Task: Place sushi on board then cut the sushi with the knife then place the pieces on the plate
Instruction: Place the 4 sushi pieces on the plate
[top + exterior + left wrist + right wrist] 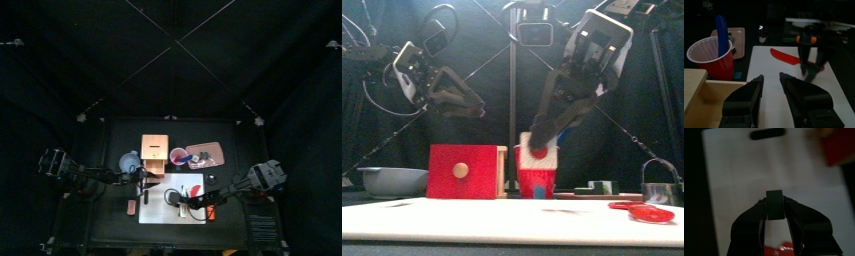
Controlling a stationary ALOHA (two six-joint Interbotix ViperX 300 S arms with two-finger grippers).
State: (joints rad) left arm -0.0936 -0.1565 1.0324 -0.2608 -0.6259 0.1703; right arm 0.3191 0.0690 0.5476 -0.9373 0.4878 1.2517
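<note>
My right gripper is shut on a small dark block that looks like a piece of the sushi roll, held over the white cutting board. The top view shows this gripper over the middle of the board. A red toy knife lies flat on the board beside it. The blue knife stands in the red cup. My left gripper is open and holds nothing, near the board's left edge by the wooden box. More dark green sushi sits at the back right.
The pink tray lies behind the board, right of the box with the red drawer front. The blue-grey bowl stands at the left and the metal cutter at the far right.
</note>
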